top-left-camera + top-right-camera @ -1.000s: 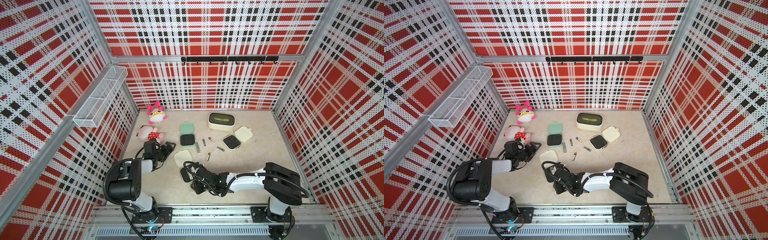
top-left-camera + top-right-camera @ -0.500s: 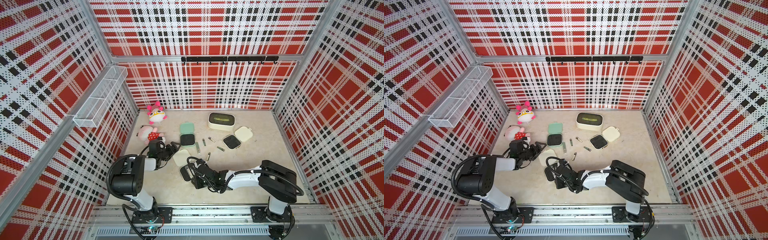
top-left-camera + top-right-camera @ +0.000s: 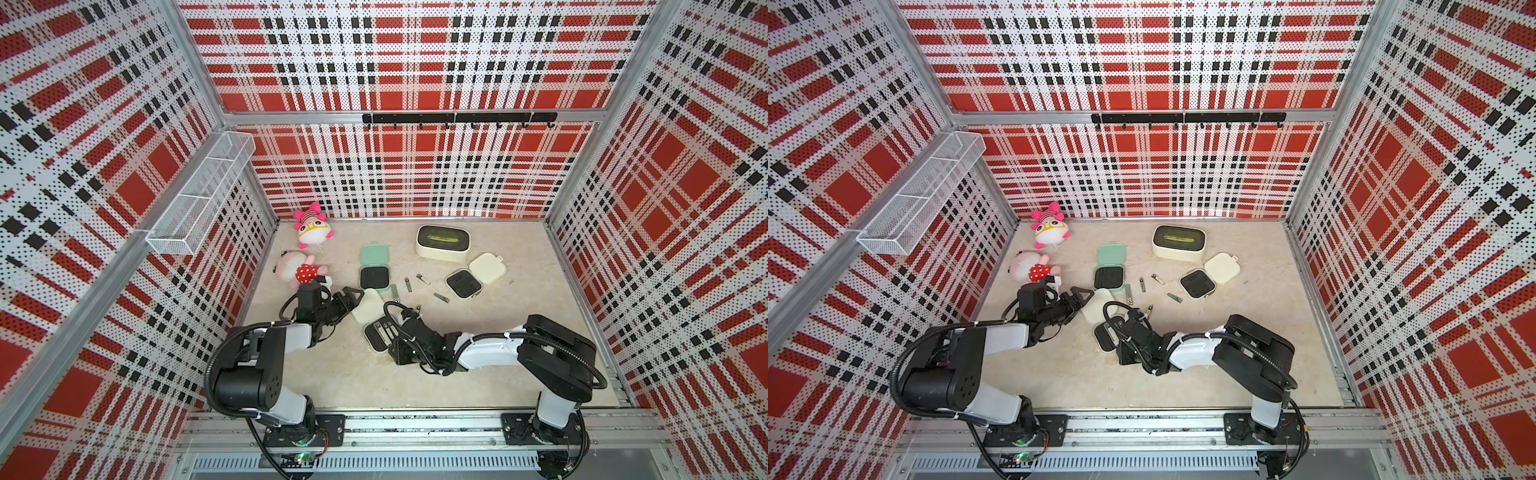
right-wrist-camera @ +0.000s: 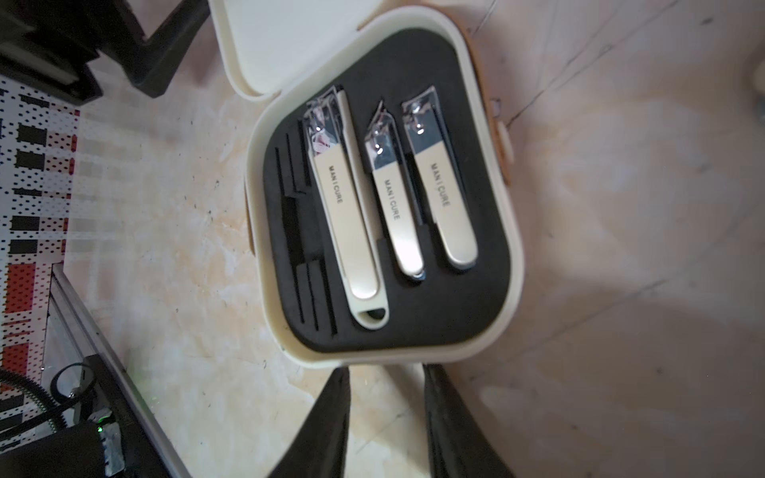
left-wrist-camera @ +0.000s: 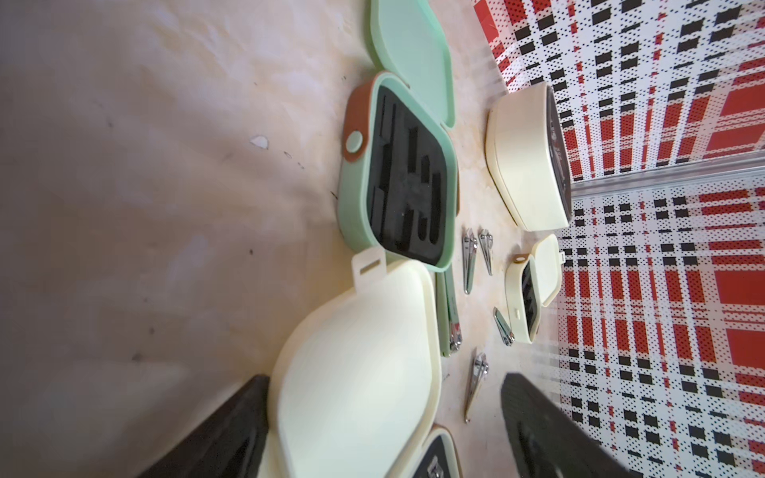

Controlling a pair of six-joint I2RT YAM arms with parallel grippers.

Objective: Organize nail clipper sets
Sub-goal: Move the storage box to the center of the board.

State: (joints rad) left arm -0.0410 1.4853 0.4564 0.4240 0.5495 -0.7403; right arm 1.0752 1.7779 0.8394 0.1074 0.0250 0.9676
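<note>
1. The near cream case (image 4: 414,327) is lying open on the counter (image 3: 478,365), left of centre and towards the near edge. Three clippers (image 4: 393,202) are sitting in its black insert, so I judge that closing this case is the step in hand.
2. The left pincer (image 3: 351,298) is standing wide open and gripping nothing. Its jaws are straddling the cream lid (image 5: 356,372), which is lying flat on the far-left side of the base. One jaw is touching the lid's edge or nearly so, and the other is standing apart.
3. The right pincer (image 4: 386,368) is hovering just beside the base's near edge, jaws a narrow gap apart and empty.
4. Rather than pinching the lid, the left pincer should be hooking one jaw under its free edge and swinging it over about the hinge.
5. The light case is probably going to slide under a sideways push, so the right pincer should be bracing the base meanwhile.
6. The longest clipper seems to be lying on another tool, so the lid may be needing a gentle press to seat.
7. The mint green case (image 3: 374,277) is lying open just beyond the lid's tab (image 5: 368,267), with loose tools (image 3: 409,285) beside it; the swing should be clearing both.
</note>
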